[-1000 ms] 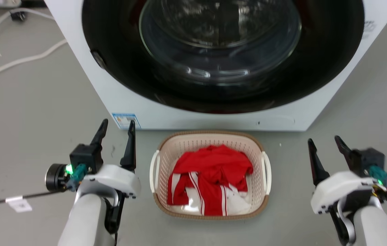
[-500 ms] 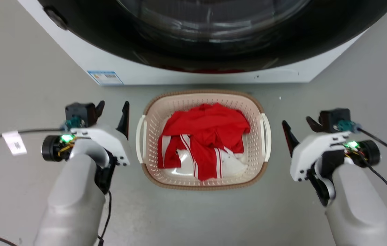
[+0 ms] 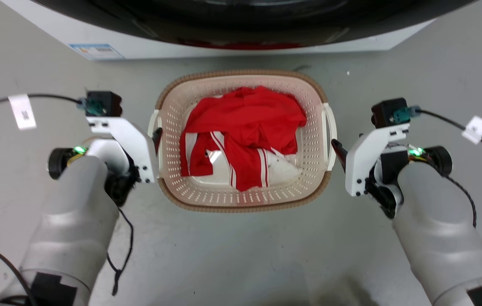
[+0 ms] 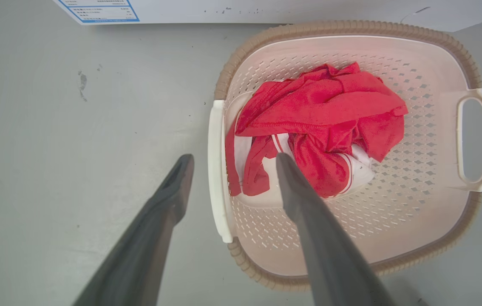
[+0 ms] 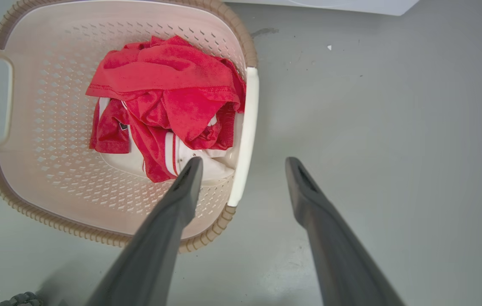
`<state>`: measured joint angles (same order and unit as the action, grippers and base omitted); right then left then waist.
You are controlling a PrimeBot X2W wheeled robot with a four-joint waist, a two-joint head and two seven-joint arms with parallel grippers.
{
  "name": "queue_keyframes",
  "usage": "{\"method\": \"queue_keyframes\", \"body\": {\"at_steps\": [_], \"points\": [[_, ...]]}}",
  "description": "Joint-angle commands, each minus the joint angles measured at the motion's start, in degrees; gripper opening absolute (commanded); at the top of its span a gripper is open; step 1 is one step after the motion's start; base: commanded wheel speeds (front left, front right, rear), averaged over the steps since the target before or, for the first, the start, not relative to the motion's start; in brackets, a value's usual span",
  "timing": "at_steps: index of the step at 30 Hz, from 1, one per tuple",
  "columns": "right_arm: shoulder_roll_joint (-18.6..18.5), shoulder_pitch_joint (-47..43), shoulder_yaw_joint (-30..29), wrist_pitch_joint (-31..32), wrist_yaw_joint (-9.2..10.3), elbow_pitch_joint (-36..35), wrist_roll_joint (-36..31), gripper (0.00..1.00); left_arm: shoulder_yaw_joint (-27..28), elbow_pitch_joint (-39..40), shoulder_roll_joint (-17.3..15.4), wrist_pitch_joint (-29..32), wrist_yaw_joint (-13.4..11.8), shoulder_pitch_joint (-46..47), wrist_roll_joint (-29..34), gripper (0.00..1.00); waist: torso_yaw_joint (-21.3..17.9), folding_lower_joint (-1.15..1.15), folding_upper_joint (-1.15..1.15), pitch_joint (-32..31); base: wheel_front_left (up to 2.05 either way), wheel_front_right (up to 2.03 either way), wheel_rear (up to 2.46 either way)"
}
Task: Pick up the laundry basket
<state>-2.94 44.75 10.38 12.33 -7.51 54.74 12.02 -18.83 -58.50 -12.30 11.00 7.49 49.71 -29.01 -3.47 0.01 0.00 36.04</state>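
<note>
Laundry basket (image 3: 241, 208): set on floor (image 3: 241, 259), washing machine (image 3: 224, 47) behind, red garment (image 3: 245, 112) inside.
Left gripper (image 4: 231, 165): spread astride left handle (image 4: 215, 178).
Right gripper (image 5: 243, 163): spread astride right handle (image 5: 248, 123).

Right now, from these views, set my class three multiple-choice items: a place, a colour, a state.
1. Where does the cream perforated plastic laundry basket stand?
A. on the grey floor before the white washing machine
B. on a table
C. atop the machine
2. What colour is the crumpled garment inside it?
A. blue
B. green
C. red with white stripes
3. How is the left hand?
A. shut on cloth
B. open, straddling the basket's white left handle
C. shut, empty
Answers: 1 A, floor surrounds it; 2 C, seen in both wrist views; 3 B, fingers apart in the left wrist view.
</note>
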Motion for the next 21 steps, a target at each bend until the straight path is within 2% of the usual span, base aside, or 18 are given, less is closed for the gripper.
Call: {"method": "queue_keyframes", "body": {"at_steps": [1, 9, 15, 21], "points": [[0.1, 1.1, 0.3, 0.1, 0.04, 0.4, 0.1, 1.0, -0.2, 0.1, -0.6, 0.4, -0.1, 1.0, -0.4, 1.0, -0.3, -0.01, 0.0, 1.4, 0.0, 0.0, 0.0], [0.1, 8.2, 5.4, 2.0, 0.04, 6.6, 3.6, 1.0, -6.6, 0.6, -4.1, 8.2, 0.0, 5.1, -7.4, 1.0, -0.8, -0.01, 0.0, 6.6, 0.0, 0.0, 0.0], [0.1, 11.9, 8.7, 1.7, 0.04, 9.5, 6.3, 1.0, -9.9, -0.4, -5.4, 9.4, 0.0, 7.5, -9.6, 1.0, -1.0, -0.01, 0.0, 9.5, 0.0, 0.0, 0.0], [0.1, 14.6, 11.5, 1.8, 0.04, 11.7, 8.9, 1.0, -12.3, -1.6, -5.2, 8.5, 0.0, 9.5, -11.3, 1.0, -0.4, -0.01, 0.0, 11.5, 0.0, 0.0, 0.0]]}}
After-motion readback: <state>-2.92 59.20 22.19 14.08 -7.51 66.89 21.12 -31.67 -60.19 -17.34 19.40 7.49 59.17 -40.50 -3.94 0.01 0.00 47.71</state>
